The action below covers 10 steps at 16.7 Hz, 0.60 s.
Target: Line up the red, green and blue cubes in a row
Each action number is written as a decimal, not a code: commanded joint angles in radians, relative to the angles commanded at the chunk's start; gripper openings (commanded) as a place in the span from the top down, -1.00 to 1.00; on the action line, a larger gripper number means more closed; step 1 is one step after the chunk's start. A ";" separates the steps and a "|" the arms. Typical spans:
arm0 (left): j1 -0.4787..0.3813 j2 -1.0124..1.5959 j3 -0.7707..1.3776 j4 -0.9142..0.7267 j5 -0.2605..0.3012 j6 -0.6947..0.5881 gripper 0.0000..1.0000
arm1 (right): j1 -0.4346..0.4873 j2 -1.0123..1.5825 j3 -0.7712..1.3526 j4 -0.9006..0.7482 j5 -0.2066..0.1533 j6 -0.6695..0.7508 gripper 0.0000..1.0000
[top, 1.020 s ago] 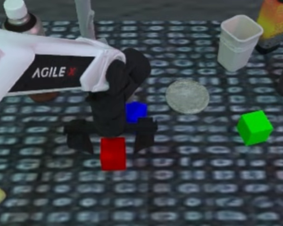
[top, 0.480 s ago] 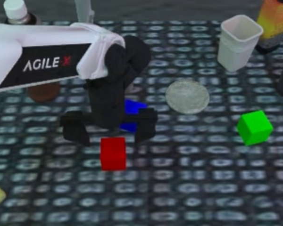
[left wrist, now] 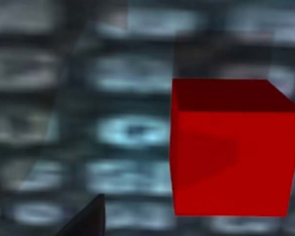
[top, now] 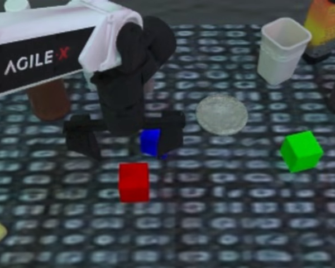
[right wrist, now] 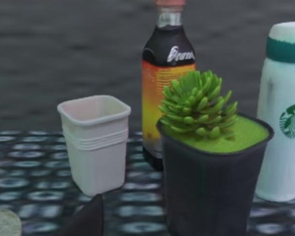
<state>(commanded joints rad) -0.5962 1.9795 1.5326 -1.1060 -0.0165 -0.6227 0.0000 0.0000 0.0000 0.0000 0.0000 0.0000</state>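
The left gripper [top: 125, 139] half hides the blue cube [top: 150, 141] — it sits by the right-hand finger, jaws spread wide, holding nothing. The red cube [top: 134, 181] lies just in front, clear of the jaws; the green cube [top: 301, 151] sits well right. White cup [top: 282, 49] — inside unseen.

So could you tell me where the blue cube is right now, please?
In the top view the blue cube sits left of centre, just above the red cube and left of the silver disc, partly hidden by the left end effector.
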 joint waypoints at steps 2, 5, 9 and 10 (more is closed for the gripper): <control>-0.006 0.004 -0.002 0.003 0.000 0.000 -1.00 | 0.000 0.000 0.000 0.000 0.000 0.000 -1.00; 0.025 -0.058 -0.058 0.038 -0.003 0.001 -1.00 | 0.012 0.060 0.058 -0.042 -0.002 0.000 -1.00; 0.126 -0.288 -0.246 0.160 -0.011 0.014 -1.00 | 0.042 0.280 0.258 -0.178 -0.003 0.000 -1.00; 0.158 -0.371 -0.310 0.201 -0.012 0.023 -1.00 | 0.052 0.362 0.326 -0.224 -0.002 -0.001 -1.00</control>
<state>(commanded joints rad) -0.4382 1.6085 1.2226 -0.9048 -0.0289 -0.5994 0.0523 0.3621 0.3256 -0.2241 -0.0025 -0.0010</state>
